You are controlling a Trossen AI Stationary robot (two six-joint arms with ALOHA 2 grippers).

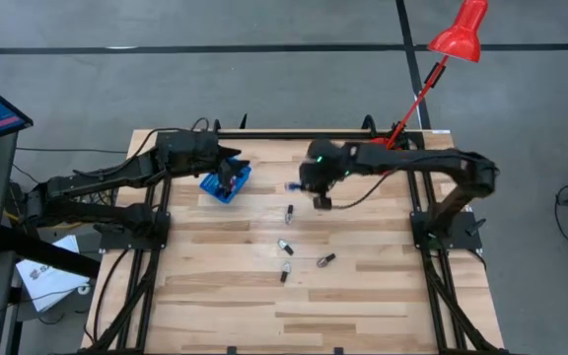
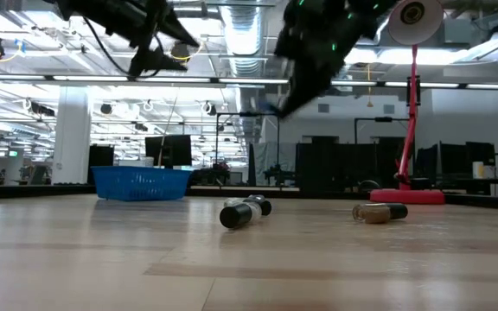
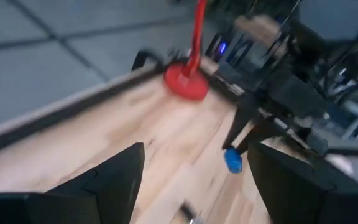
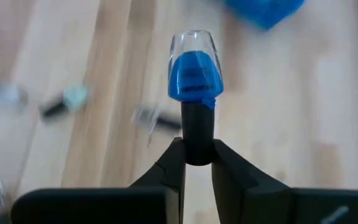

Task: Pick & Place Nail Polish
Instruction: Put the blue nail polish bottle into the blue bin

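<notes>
Your right gripper [image 4: 197, 163] is clamped on the dark cap of a blue nail polish bottle [image 4: 195, 74], held above the table. The blue bin [image 1: 226, 183] lies toward the left arm, whose gripper [image 1: 230, 176], fingers spread, hovers over it.

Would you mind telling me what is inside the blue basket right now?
From above, the left gripper hovers over the blue basket and covers most of its inside. In the low view its mesh wall hides any contents, so bottles inside cannot be confirmed.
</notes>
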